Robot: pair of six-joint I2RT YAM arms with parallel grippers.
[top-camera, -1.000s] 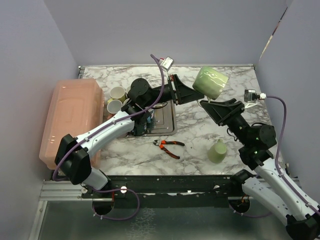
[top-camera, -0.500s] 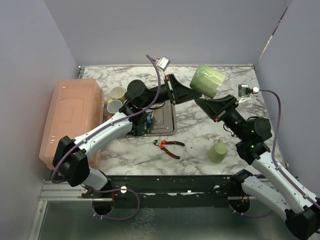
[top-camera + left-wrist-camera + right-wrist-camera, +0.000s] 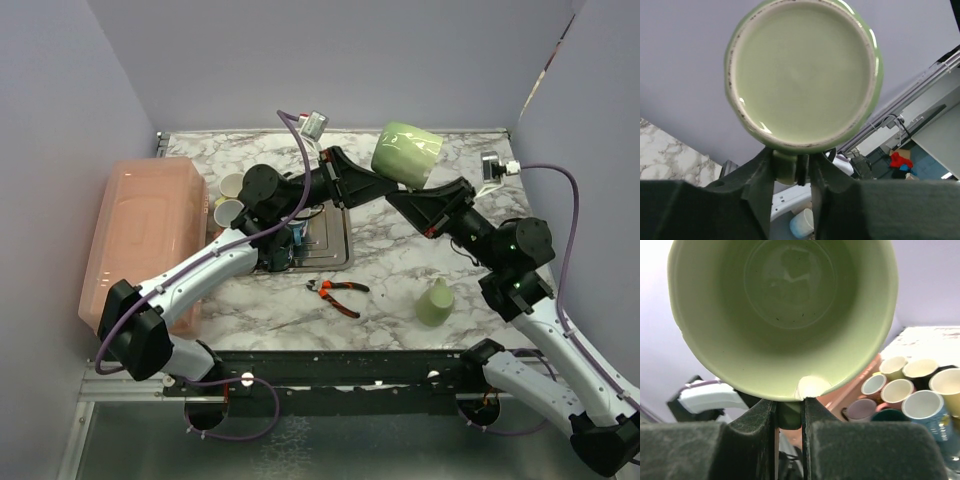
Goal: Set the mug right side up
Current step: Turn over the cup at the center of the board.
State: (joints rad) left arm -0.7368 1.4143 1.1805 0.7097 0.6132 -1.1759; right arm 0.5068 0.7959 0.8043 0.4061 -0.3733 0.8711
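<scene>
**A:** Where is the green glazed ceramic mug [image 3: 407, 152] in this figure?

**B:** We are seeing it lifted clear of the marble-patterned table [image 3: 390, 265]. It is hanging at about 1 o'clock in the top view, near the 12 o'clock edge, and touching no surface.

**A:** And what are the two pincers doing?

**B:** The left gripper [image 3: 790, 167] is reaching in from 8 o'clock and the right gripper [image 3: 789, 412] from 4 o'clock. Both are meeting at the mug's handle [image 3: 789, 416]. The right jaws are standing nearly closed, pinching the handle just under the rim. The left jaws are standing narrowly around the same handle, but a dark sliver is showing on one side, so we cannot tell whether they are gripping.

**A:** How far along are we judging the task?

**B:** About midway. The left wrist view is facing the base and the right wrist view is looking into the open mouth, so the mug is lying tilted in the air, neither inverted nor upright. Three steps are remaining, in our judgement: turning the mug until its mouth is pointing up, lowering its base onto the table, and letting go.
</scene>
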